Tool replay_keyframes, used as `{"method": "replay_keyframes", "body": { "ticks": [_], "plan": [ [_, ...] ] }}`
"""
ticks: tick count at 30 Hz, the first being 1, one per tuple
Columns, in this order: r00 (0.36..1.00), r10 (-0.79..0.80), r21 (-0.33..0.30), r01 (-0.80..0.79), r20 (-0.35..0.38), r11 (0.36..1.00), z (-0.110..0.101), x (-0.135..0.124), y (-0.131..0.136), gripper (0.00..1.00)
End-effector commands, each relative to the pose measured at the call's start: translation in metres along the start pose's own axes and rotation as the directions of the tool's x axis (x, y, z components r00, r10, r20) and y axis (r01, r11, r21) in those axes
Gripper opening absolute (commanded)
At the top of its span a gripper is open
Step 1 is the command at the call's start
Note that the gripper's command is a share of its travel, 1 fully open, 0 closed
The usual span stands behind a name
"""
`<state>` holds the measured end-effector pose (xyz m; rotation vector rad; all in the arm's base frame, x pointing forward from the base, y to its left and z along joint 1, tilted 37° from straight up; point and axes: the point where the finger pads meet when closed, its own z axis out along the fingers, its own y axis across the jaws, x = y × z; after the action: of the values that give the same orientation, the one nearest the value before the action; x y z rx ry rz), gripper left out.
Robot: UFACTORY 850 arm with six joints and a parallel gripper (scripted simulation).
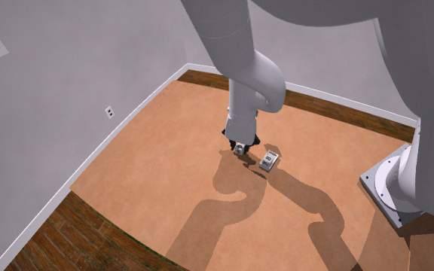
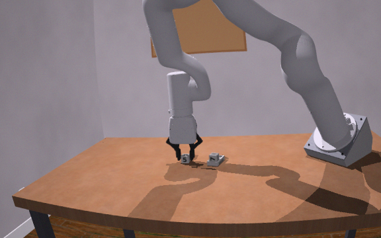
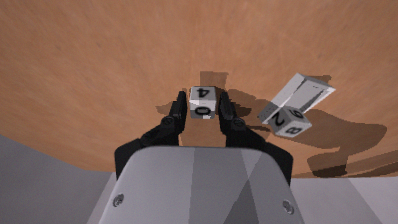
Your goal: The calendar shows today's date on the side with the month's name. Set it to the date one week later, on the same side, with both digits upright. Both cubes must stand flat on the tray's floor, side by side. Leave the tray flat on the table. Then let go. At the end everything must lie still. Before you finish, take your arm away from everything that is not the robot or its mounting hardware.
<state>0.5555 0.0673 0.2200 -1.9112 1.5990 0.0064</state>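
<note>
Exterior view, with wrist view for detail. The curved orange-brown wooden desk (image 2: pixel 111 185) carries every item. The white six-joint arm (image 2: pixel 180 99) stands nearly vertical over the work, wrist pointing down.

Its black two-fingered claw (image 2: pixel 184 158) is lowered to desk level. It is released at a half-open setting, its fingers flanking a cube without clamping it.

Just beside it, toward the arm's base, the small grey rectangular calendar tray (image 2: pixel 219 160) lies flat on the desk. It holds one white numbered cube (image 2: pixel 213 158), which shows a 7 toward the exterior camera. The month's name cannot be read in any view.

The second white numbered cube (image 2: pixel 184 159) stands on the desk outside the tray, between the fingers. It shows a 5 to the exterior camera, and a 4 and a 0 in the wrist view.

Judged step: grasping the loose cube for reorientation and return to the tray.

- Keep the cube centred between the fingers and square to them, so that closing does not twist it.
- Close on two opposite faces, leaving the wanted digit's face unobstructed.
- Lift straight up before any rotation, well above the tray rim.
- Lower the cube flat beside the seated cube and release only once it rests on the tray floor.
</note>
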Motion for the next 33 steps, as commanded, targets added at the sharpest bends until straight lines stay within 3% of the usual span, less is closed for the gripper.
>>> {"method": "replay_keyframes", "body": {
  "ticks": [1, 10, 11, 33],
  "plan": [
    [1.0, 0.0, 0.001, 0.0, 0.0, 1.0, -0.0005, 0.0001, -0.0006, 0.47],
    [1.0, 0.0, 0.001, 0.0, 0.0, 1.0, -0.0005, 0.0001, -0.0006, 0.47],
    [1.0, 0.0, 0.001, 0.0, 0.0, 1.0, -0.0005, 0.0001, -0.0006, 0.27],
    [1.0, 0.0, 0.001, 0.0, 0.0, 1.0, -0.0005, 0.0001, -0.0006, 0.27]
  ]
}}
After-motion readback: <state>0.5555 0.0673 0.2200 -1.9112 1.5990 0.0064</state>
